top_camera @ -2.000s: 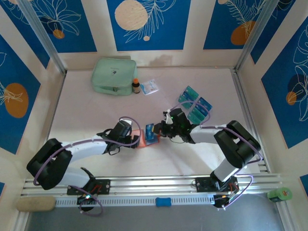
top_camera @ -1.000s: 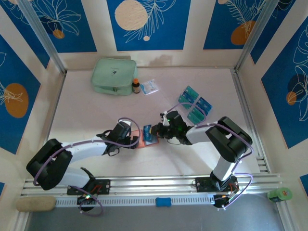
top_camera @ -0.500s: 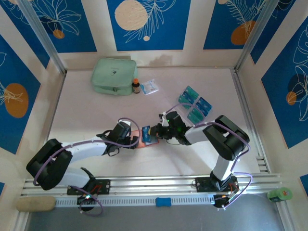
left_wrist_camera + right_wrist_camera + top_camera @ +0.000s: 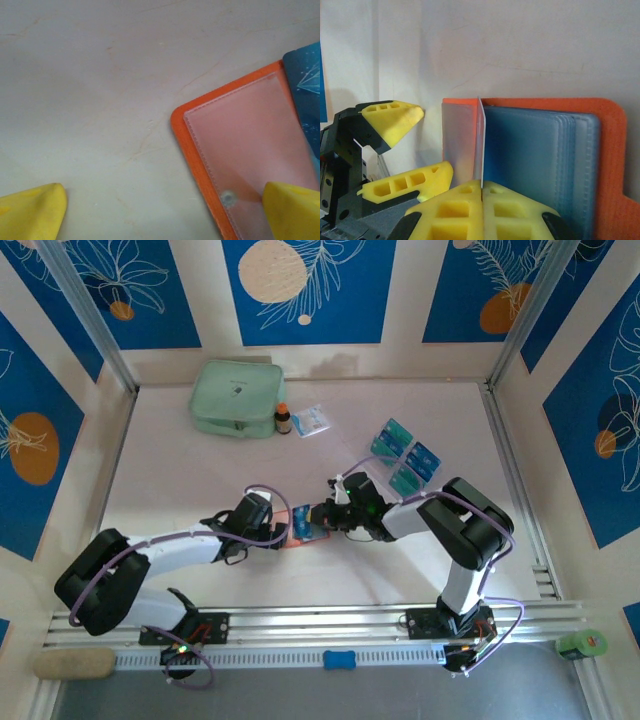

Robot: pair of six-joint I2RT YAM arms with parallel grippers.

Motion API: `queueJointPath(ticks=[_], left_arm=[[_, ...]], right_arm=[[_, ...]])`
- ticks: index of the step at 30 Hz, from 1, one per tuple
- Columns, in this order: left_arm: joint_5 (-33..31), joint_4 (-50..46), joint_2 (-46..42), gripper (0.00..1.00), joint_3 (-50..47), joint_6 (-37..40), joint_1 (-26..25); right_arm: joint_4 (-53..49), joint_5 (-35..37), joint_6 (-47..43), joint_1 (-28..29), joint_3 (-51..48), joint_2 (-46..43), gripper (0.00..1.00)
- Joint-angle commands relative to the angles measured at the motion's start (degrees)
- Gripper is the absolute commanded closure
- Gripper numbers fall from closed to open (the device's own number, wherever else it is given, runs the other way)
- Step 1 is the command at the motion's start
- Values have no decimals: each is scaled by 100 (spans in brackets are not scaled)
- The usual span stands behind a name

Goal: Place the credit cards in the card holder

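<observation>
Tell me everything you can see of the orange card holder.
The card holder lies open and flat on the pale table. It is orange, seemingly soft plastic, with rounded corners, stitched clear pockets and a small snap button. Blue cards sit in one side. One finger of the open left gripper rests on a clear pocket; the right gripper holds a card edge-on over it.

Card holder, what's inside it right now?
Blue cards sit stacked in the card holder; one clear pocket looks empty. The right gripper pinches another card edge-on. How many lie stacked is hidden.
</observation>
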Motion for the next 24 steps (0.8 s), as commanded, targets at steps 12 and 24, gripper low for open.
queueJointPath(ticks=[12,24], left_arm=[[-119,-22,-39,0,-124,-142,125],[-92,-10,-8,0,-117,-142,121]], right_arm=[[-674,-278,-230,57,272,123,100],[-1020,-227,-201,57,293,53,100]])
